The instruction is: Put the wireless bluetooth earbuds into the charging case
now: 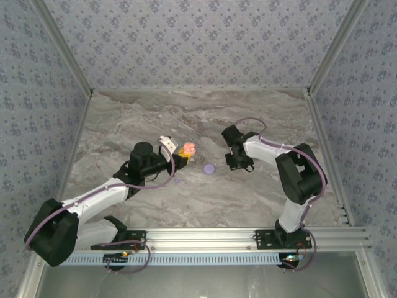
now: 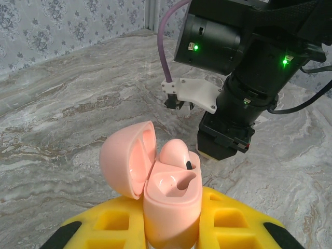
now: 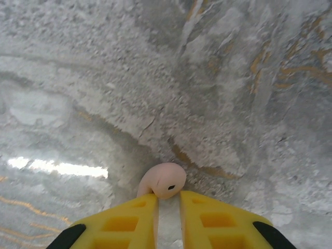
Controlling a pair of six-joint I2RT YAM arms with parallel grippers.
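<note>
While my left tool (image 2: 171, 220) clamps the open pink case (image 2: 171, 205), one pink earbud (image 2: 174, 153) sits in one socket and the other socket is bare, so I judge the job half done. Right of the case, a lavender disc (image 1: 209, 167) lies on the desk (image 1: 124, 124). Further right of the case, my right tool (image 3: 168, 199) pinches the second earbud (image 3: 163, 181), which is not yet inserted.

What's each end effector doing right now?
Left end effector: shut on the open case.
Right end effector: shut on an earbud.
</note>
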